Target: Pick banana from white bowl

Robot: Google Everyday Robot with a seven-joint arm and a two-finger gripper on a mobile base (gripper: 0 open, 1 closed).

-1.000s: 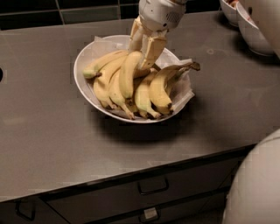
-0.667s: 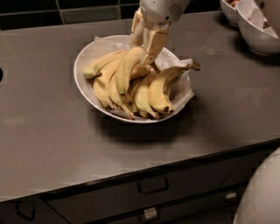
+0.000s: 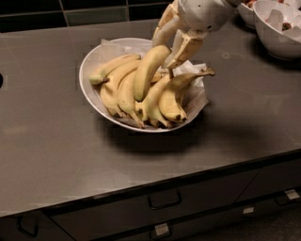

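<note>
above the white bowl point(image 3: 83, 70), the gripper point(image 3: 164, 52) pinches the upper end of the banana point(image 3: 146, 73), tilted over the other bananas point(image 3: 162, 101).

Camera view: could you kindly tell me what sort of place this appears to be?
Probably a kitchen: a dark countertop with handled drawers beneath, a dark tiled wall behind, and a white bowl of fruit, where the gripper grips the topmost banana at its upper end.
</note>
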